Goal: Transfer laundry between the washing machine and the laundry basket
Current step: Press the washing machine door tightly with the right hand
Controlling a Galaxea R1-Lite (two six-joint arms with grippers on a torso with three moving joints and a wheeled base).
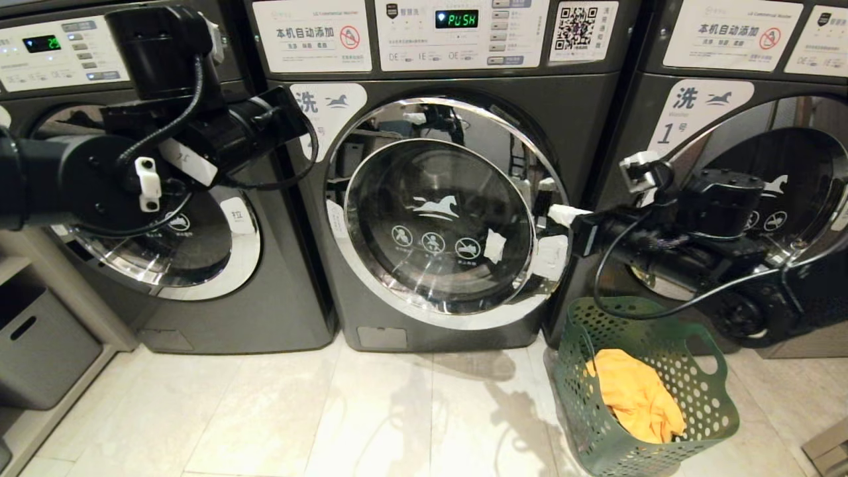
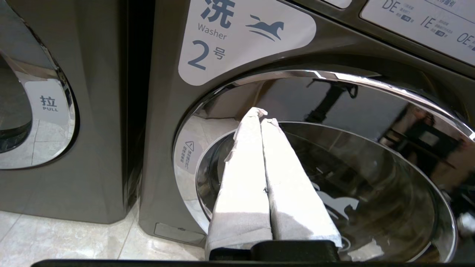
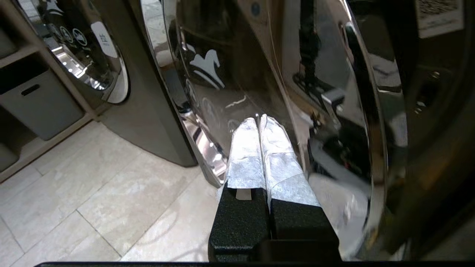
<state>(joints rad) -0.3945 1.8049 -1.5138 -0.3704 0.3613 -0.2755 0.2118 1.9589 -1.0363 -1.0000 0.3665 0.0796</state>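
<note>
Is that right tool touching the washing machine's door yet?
Cannot tell. In the head view the shut right tool overlaps the washing machine door's chrome rim; the right wrist view shows its tips close against the glass, without a plain gap.

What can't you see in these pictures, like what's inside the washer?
- Inside the washing machine: in every view the closed glass door mirrors the room, hiding the drum.
- Laundry basket: head view shows only a yellow-orange garment; anything beneath is covered.
- Left gripper: its arm blocks it in head view.
</note>
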